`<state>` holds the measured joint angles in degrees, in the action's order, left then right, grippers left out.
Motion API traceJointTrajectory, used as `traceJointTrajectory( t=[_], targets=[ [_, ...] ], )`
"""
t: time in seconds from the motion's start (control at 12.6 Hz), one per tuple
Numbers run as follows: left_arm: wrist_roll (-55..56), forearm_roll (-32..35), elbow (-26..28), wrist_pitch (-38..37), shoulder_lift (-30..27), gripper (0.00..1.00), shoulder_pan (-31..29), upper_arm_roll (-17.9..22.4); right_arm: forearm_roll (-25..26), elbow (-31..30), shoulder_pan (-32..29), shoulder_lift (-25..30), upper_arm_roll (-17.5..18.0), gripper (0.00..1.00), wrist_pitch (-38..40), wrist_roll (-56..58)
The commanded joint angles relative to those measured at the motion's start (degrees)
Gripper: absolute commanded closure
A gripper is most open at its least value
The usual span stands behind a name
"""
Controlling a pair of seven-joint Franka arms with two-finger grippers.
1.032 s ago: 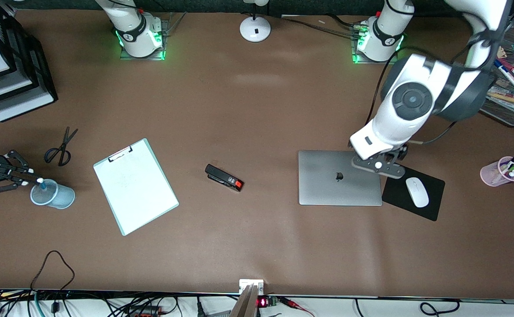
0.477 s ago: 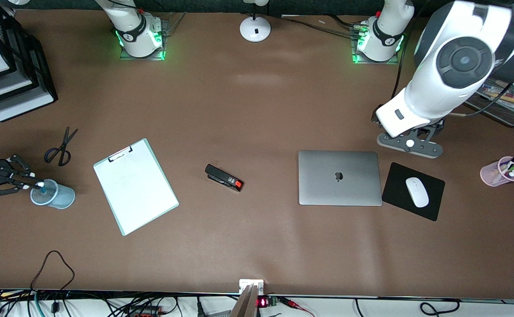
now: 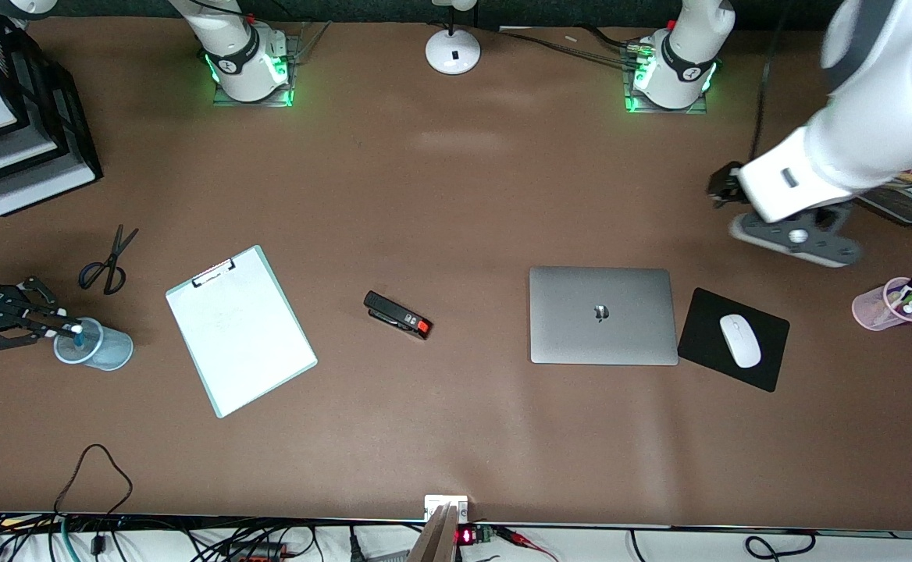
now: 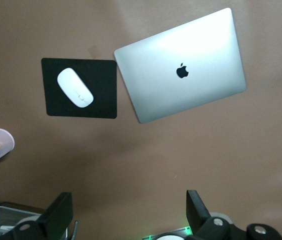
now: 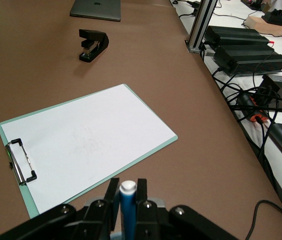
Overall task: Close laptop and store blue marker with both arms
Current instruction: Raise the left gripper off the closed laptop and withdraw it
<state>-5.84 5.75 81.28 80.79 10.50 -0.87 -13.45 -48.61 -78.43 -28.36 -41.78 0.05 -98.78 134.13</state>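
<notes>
From the front view I saw the laptop (image 3: 603, 315) lying closed on the table, lid up, with the black mouse pad (image 3: 710, 343) and white mouse (image 3: 739, 340) just beside it toward the left arm's end. My left gripper (image 3: 796, 236) hung in the air over bare table, above the mouse pad's farther edge, the white forearm slanting up out of the frame. My right gripper (image 3: 62, 329) sat at the right arm's end, reaching sideways over the rim of the pale blue cup (image 3: 97, 346), fingers pinched on the blue marker (image 3: 77, 331), whose white end showed at the tips.

In the left wrist view I looked straight down on the laptop (image 4: 181, 65) and the mouse pad (image 4: 98, 100); the two fingers (image 4: 56, 215) stood wide apart with nothing between them.

In the right wrist view the fingers (image 5: 142, 200) were clamped on the blue marker (image 5: 127, 205), held upright, white end up. The white clipboard (image 5: 86, 142) and black stapler (image 5: 93, 45) lay past it.
</notes>
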Motion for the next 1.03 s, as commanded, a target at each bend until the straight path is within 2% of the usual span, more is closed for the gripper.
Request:
traceJointTrajectory(
  t=[0.0,0.16,0.32,0.48,0.71,0.95],
  targets=[
    [-1.5,-1.9,8.9,3.6,-7.1,0.0,2.3,5.5,-0.7,1.7,-0.9,-1.2,0.7,1.0,0.3,2.2],
    [-0.8,-4.2,12.7,6.5,-10.0,0.0,3.6,9.5,-0.7,1.7,-1.0,-1.3,0.7,1.0,0.3,3.1],
    [1.0,-6.0,16.3,11.7,-12.0,0.0,4.1,12.9,-1.2,1.6,-0.9,-1.5,0.7,1.0,-1.5,9.7],
    [5.4,-8.1,17.5,13.2,-13.4,0.0,4.1,14.8,-1.3,1.6,-1.0,-1.5,0.7,1.0,-1.6,10.2],
    [4.8,-7.9,22.9,18.5,-16.5,0.0,4.1,14.9,-1.4,1.5,-1.0,-1.5,0.7,1.0,-1.6,9.8],
    [4.8,-7.1,22.6,17.7,-16.3,0.0,3.9,14.4,-1.5,1.2,-1.0,-1.6,0.7,1.0,-1.1,8.4]
  ],
)
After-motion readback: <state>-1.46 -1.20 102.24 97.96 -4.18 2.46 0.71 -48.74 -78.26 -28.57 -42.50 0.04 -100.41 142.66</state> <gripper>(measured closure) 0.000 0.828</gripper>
